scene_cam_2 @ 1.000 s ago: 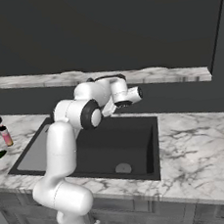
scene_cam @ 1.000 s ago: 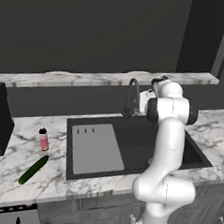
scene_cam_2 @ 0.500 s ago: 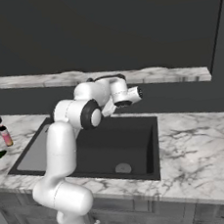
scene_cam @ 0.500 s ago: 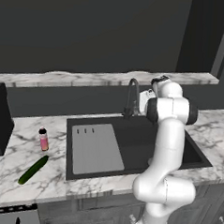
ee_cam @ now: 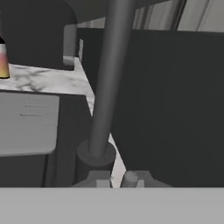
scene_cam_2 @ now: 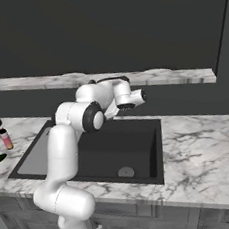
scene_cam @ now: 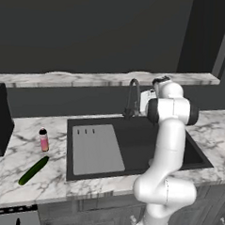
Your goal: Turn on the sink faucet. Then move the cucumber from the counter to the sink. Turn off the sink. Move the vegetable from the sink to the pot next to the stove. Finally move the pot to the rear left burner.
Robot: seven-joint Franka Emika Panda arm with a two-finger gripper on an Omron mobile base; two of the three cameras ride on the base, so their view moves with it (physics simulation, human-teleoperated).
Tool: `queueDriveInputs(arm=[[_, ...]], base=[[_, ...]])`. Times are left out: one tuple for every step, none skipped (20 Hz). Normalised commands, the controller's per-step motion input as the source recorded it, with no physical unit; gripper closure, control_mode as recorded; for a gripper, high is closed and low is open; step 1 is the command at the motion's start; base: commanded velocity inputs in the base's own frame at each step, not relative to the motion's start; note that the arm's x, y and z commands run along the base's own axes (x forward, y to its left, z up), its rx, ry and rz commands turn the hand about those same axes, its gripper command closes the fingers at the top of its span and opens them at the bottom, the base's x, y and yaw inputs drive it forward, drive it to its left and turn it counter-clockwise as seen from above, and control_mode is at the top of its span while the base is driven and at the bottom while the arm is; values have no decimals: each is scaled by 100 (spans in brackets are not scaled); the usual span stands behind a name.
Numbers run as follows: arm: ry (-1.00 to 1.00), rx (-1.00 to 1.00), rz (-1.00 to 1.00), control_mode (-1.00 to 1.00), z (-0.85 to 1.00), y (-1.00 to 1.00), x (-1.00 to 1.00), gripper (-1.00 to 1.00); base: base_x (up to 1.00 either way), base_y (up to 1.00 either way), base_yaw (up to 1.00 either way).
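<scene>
From the left base view, I have the arm reaching over the sink [scene_cam: 196, 159] toward the back wall, its hand just beside the tap [scene_cam: 132, 97], on the tap's right. The grey drainboard [scene_cam: 97, 147] lies in the left part of the basin. The cucumber [scene_cam: 33, 170] lies on the worktop [scene_cam: 18, 141] left of the sink, near the front edge, and the pink bottle [scene_cam: 44, 139] stands upright a little behind it, apart from it.

From the right base view, the arm bends over the black basin with the hand [scene_cam_2: 133, 99] at its rear edge. The round drain [scene_cam_2: 125, 172] shows in the basin floor. At the far left the bottle stands on the marble, and one tip of the cucumber pokes in at the frame's edge below it.

In the hand view, the tap's stem rises right in front of the camera from its round base (very close). The fingers [ee_cam: 117, 179] are apart, with the tap's small lever showing in the gap between their tips; I cannot tell whether they pinch anything.
</scene>
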Motion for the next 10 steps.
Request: queueDriveInputs(arm=[[-7,0,-18,-100,-5,-20,-5,100],[-6,0,-19,-100,-7,-24,-6,100],[-6,0,-19,-100,-10,-23,-5,100],[-7,0,-20,-100,-11,-22,-10,100],[-7,0,-20,-100,-14,-24,-10,100],[-6,0,-21,-100,-16,-24,-8,100],[-6,0,-22,-100,-18,-25,-5,100],[-5,0,-22,-100,-23,-27,-5,100],[-3,0,-23,-100,-28,-29,-2,100],[-3,0,-22,-100,-29,-29,0,100]], base=[[0,0,0],[0,0,0],[0,0,0],[0,0,0],[0,0,0],[0,0,0],[0,0,0],[0,0,0],[0,0,0],[0,0,0]])
